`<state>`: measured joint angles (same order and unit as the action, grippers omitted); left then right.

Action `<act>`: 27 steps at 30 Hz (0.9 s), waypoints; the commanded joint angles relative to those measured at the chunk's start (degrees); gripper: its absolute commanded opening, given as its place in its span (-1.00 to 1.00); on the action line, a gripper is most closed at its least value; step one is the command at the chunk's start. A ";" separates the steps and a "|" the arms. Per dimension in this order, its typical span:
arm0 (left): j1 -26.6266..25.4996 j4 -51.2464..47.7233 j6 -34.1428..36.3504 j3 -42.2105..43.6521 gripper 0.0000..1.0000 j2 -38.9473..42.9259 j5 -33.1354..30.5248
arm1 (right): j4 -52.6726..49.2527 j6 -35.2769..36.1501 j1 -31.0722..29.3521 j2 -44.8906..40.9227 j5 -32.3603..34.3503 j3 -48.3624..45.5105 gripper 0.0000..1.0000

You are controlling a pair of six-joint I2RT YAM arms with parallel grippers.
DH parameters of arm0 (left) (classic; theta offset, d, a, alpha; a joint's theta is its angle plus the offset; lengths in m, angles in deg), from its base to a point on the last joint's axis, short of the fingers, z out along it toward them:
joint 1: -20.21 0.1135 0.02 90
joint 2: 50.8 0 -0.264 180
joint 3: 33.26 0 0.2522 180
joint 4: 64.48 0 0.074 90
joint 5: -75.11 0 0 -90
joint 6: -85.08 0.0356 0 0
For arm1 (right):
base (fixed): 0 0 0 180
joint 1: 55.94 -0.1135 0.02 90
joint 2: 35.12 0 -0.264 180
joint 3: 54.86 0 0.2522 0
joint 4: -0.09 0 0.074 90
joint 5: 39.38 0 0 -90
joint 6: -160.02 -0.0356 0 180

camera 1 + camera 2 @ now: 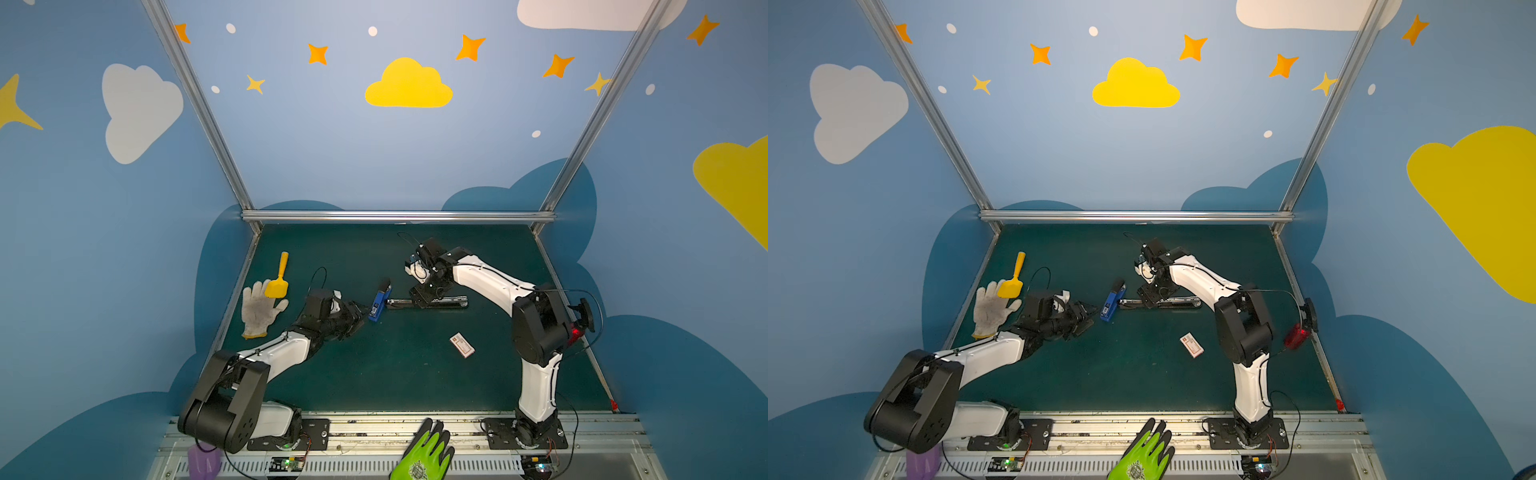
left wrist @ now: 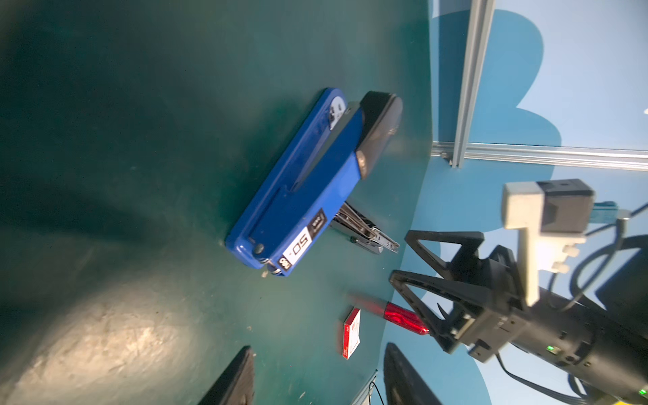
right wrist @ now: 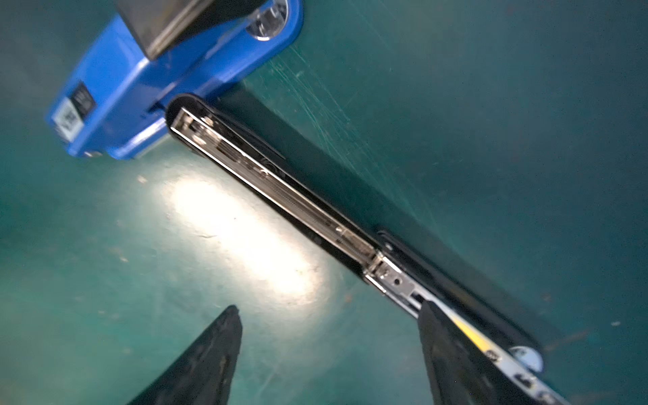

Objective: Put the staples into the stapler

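The stapler (image 1: 379, 305) is laid open mid-table, its magazine (image 3: 280, 196) bared under the spread, empty right gripper (image 3: 329, 306); no staples are seen loaded, and the left gripper (image 2: 317, 350) is held agape, empty, at its eight o'clock.

My worktop (image 1: 374, 374) is dark green, scuffed paler where the light falls. The blue stapler (image 1: 377, 305) is bright blue with a black top and a black-and-white label. The black stapler (image 3: 280, 196) shows a silvery channel and a yellow-and-white strip at one end. The small box (image 1: 461, 345) is white with red. The knitted glove (image 1: 259, 309) is off-white with a yellow cuff, the scoop (image 1: 278, 278) is yellow, and the other glove (image 1: 424, 453) is lime green and black. My left pincer (image 2: 317, 350) and right pincer (image 3: 329, 306) are black, and my arms (image 1: 490, 286) are white and black. The walls (image 1: 374, 158) are blue with yellow and white clouds and orange stars.
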<state>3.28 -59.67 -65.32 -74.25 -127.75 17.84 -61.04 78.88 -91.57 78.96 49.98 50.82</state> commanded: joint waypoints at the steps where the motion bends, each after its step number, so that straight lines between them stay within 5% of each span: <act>1: -0.04 -2.10 0.85 1.12 0.17 2.02 -0.89 | -1.21 8.23 0.04 2.56 4.78 1.98 0.59; 7: 0.39 -4.46 1.49 1.37 0.17 4.38 -1.92 | -5.40 14.28 0.22 6.72 0.61 6.46 0.57; 16: 0.66 -5.60 1.60 1.38 0.17 5.27 -2.32 | -8.05 14.03 0.56 14.29 -0.79 11.22 0.47; 27: 1.30 -6.02 1.84 1.29 0.17 5.01 -2.19 | -6.32 5.54 8.68 17.38 2.06 16.61 -0.18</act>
<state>4.22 -64.87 -64.71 -73.42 -123.09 16.02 -67.14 88.00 -85.56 95.12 50.79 65.11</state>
